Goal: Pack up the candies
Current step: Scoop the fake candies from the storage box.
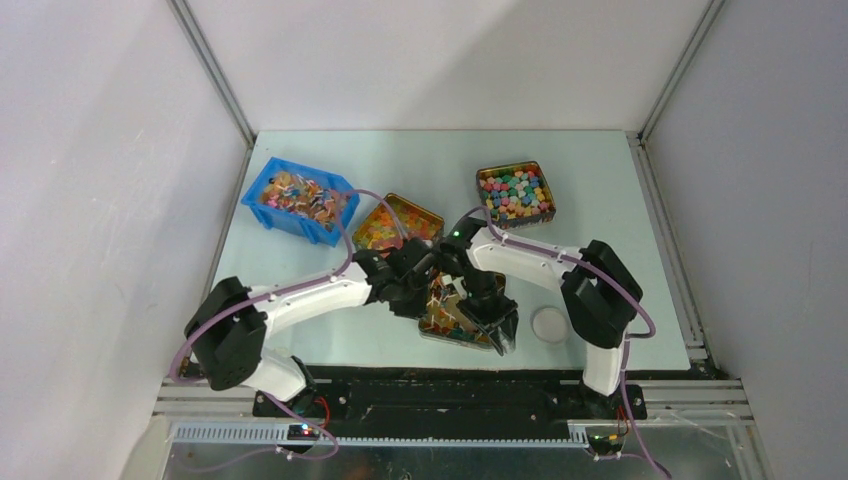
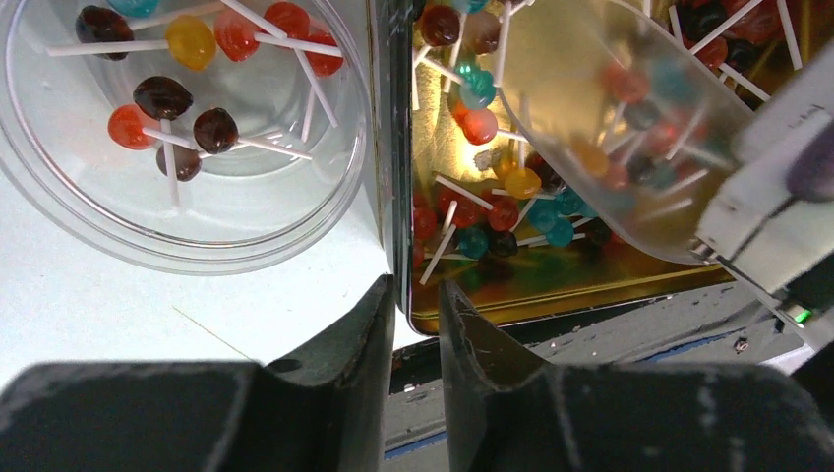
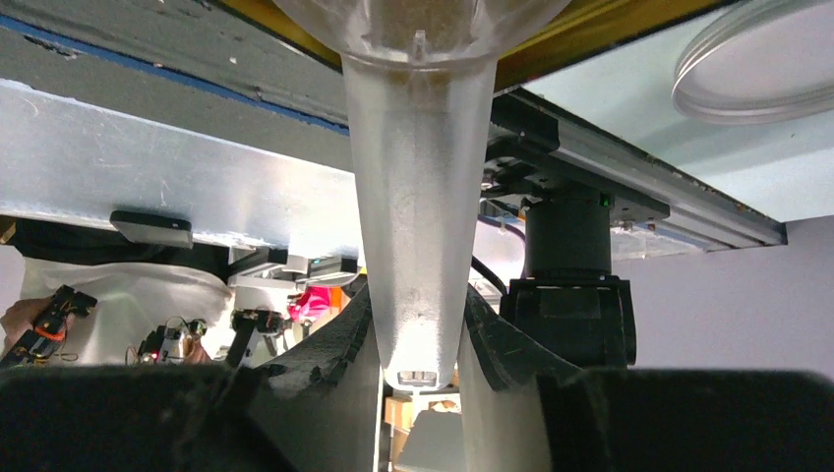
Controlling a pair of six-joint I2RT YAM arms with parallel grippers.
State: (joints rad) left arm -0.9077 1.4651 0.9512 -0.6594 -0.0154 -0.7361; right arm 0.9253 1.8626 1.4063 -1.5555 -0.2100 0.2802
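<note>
The candies [image 2: 492, 211] are small lollipops on white sticks, lying in a gold tin [image 2: 551, 285] that sits at the table's near middle [image 1: 447, 325]. Several more lie in a clear round cup [image 2: 59, 177] just left of the tin. My left gripper [image 2: 418, 295] hovers above the tin's near corner, slightly open and empty. My right gripper [image 3: 418, 295] is shut on the handle of a clear plastic scoop [image 3: 418, 197]. The scoop's bowl [image 2: 629, 108] hangs tilted over the tin with candies in it.
A round clear lid [image 1: 549, 324] lies right of the tin. Further back stand a blue bin [image 1: 300, 200] of sweets, a gold tin of gummies [image 1: 397, 225] and a tin of coloured cubes [image 1: 515, 192]. The table's metal front rail [image 3: 639, 202] runs just in front of the tin.
</note>
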